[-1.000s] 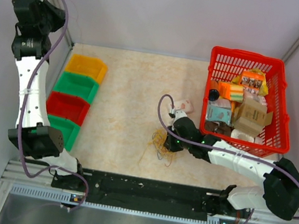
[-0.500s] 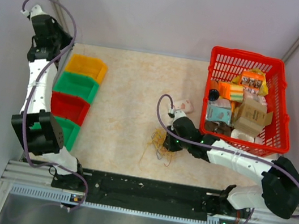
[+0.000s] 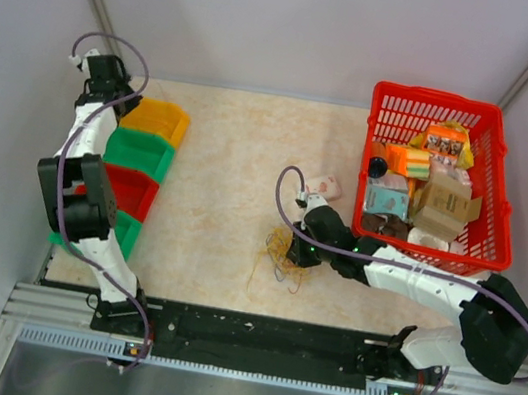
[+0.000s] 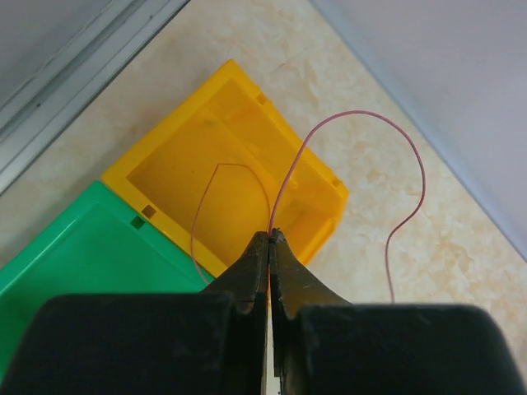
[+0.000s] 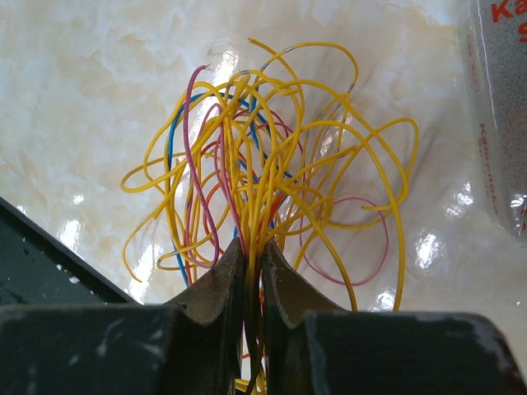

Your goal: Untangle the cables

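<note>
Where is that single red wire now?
In the left wrist view, the red wire is pinched in the left gripper, over the yellow bin beside the green bin, at the table's far left.

The cables (image 5: pixel 255 156) are mostly yellow, some pink and blue; the basket (image 3: pixel 438 97) is red.

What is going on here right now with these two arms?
The right pincer is shut on a tangled bundle of thin, mostly yellow cables lying on the table. The left pincer is shut on one reddish cable, far from the bundle and near the yellow bin.
</note>
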Robot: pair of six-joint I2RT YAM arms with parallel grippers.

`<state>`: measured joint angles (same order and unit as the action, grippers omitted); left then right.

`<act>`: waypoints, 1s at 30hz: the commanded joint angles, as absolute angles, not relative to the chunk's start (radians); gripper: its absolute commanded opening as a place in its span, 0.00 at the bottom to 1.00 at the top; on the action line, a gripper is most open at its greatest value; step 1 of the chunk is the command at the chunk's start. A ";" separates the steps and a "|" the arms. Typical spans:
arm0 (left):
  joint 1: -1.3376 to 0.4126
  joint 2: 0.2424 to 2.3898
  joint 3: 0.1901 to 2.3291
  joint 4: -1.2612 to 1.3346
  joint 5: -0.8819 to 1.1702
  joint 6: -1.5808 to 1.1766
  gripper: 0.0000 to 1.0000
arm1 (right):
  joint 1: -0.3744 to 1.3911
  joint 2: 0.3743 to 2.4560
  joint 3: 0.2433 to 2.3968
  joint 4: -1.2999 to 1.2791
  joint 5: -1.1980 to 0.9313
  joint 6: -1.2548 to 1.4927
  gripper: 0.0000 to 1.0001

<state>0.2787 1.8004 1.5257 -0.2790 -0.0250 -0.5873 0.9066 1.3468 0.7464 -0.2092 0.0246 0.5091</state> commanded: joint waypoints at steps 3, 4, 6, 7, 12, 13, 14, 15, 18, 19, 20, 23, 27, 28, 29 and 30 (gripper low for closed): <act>0.284 1.891 1.615 -0.307 -0.061 -0.647 0.00 | 0.900 1.339 0.773 -0.176 0.029 0.517 0.02; 0.285 1.908 1.627 -0.314 -0.057 -0.653 0.00 | 0.900 1.338 0.772 -0.176 0.029 0.517 0.02; 0.291 1.940 1.647 -0.325 -0.043 -0.663 0.00 | 0.902 1.339 0.773 -0.176 0.032 0.515 0.02; 0.293 1.954 1.660 -0.324 -0.031 -0.664 0.00 | 0.902 1.339 0.773 -0.176 0.034 0.514 0.02; 0.311 2.051 1.756 -0.417 0.043 -0.676 0.00 | 0.902 1.341 0.775 -0.176 0.028 0.515 0.02; 0.311 2.057 1.769 -0.446 0.032 -0.676 0.06 | 0.900 1.339 0.775 -0.178 0.029 0.515 0.02; 0.313 2.054 1.779 -0.477 0.022 -0.670 0.14 | 0.902 1.338 0.775 -0.178 0.028 0.515 0.02; 0.314 2.045 1.770 -0.482 0.014 -0.667 0.18 | 0.902 1.335 0.775 -0.179 0.031 0.517 0.02; 0.322 2.004 1.706 -0.471 0.009 -0.672 0.22 | 0.902 1.330 0.773 -0.181 0.031 0.517 0.02; 0.325 1.984 1.685 -0.457 0.009 -0.676 0.20 | 0.900 1.330 0.775 -0.179 0.028 0.517 0.02; 0.328 1.965 1.660 -0.437 0.009 -0.673 0.20 | 0.902 1.330 0.776 -0.181 0.028 0.518 0.02; 0.333 1.936 1.640 -0.423 -0.026 -0.670 0.17 | 0.900 1.322 0.775 -0.179 0.025 0.522 0.02; 0.334 1.896 1.628 -0.430 0.032 -0.657 0.37 | 0.902 1.316 0.770 -0.183 0.029 0.522 0.02; 0.333 1.884 1.612 -0.419 0.046 -0.654 0.41 | 0.902 1.316 0.770 -0.184 0.034 0.523 0.02; 0.328 1.867 1.588 -0.393 0.063 -0.647 0.46 | 0.900 1.315 0.770 -0.186 0.035 0.523 0.02; 0.325 1.847 1.560 -0.362 0.083 -0.637 0.57 | 0.900 1.315 0.772 -0.186 0.035 0.525 0.02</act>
